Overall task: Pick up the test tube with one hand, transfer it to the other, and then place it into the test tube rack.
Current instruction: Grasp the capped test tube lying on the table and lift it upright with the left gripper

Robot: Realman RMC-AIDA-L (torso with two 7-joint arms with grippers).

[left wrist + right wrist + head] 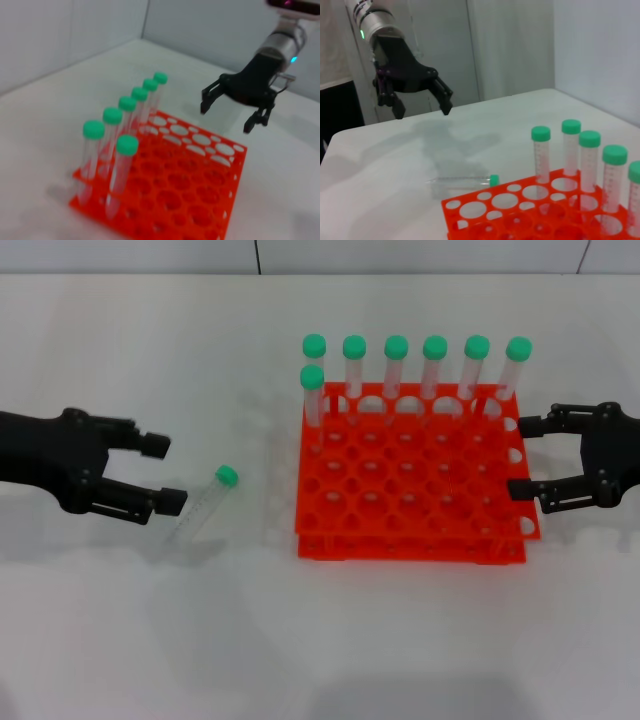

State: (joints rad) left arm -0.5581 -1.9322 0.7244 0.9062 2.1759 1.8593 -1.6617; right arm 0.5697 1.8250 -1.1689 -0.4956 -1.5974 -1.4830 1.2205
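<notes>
The test tube (203, 506) lies on its side on the white table, left of the rack, its green cap (227, 476) pointing toward the far side. It also shows in the right wrist view as the lying test tube (462, 181). My left gripper (163, 473) hovers open just left of the tube, not touching it, and holds nothing; the right wrist view shows that left gripper (422, 109) above the table. The orange-red test tube rack (400, 540) stands at centre right. My right gripper (522, 456) is open and empty at the rack's right edge.
Several green-capped tubes (396, 365) stand upright along the rack's far row, with one more at the left of the second row. The left wrist view shows the rack (235, 187), these tubes (127, 112) and the right gripper (227, 117) beyond it.
</notes>
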